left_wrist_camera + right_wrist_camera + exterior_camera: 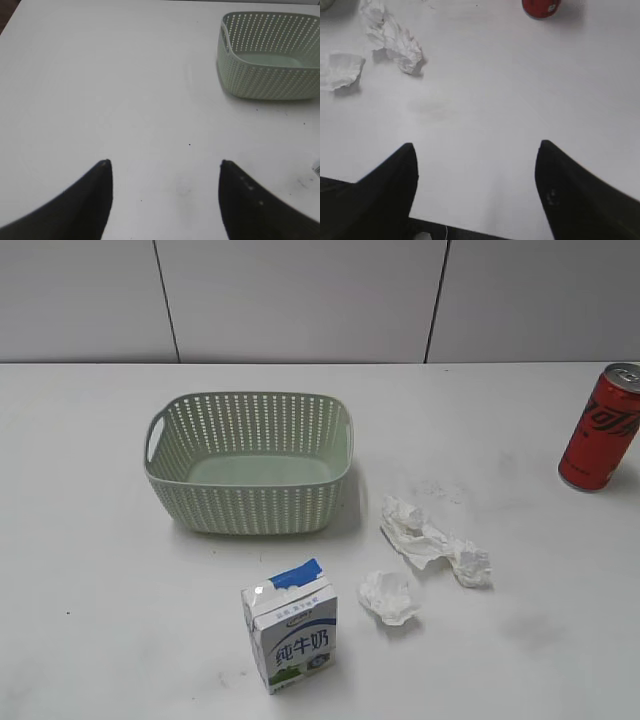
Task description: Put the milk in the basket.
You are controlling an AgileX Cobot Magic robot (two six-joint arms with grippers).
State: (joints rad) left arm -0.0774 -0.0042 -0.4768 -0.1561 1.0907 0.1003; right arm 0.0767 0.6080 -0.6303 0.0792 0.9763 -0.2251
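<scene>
The milk (289, 635), a small white carton with a blue top flap, stands upright near the table's front edge in the exterior view. The pale sage-green basket (250, 505) sits behind it, empty; it also shows in the left wrist view (270, 75) at the upper right. My left gripper (164, 163) is open and empty over bare table, well short of the basket. My right gripper (476, 145) is open and empty over bare table near the front edge. Neither gripper shows in the exterior view. The milk is out of the right wrist view, and only a corner of it shows at the right edge of the left wrist view.
Two crumpled white tissues lie right of the milk (390, 596) (435, 542), also in the right wrist view (340, 70) (395, 42). A red soda can (600, 428) stands at the far right, its base in the right wrist view (541, 7). A grey panelled wall lies behind the table.
</scene>
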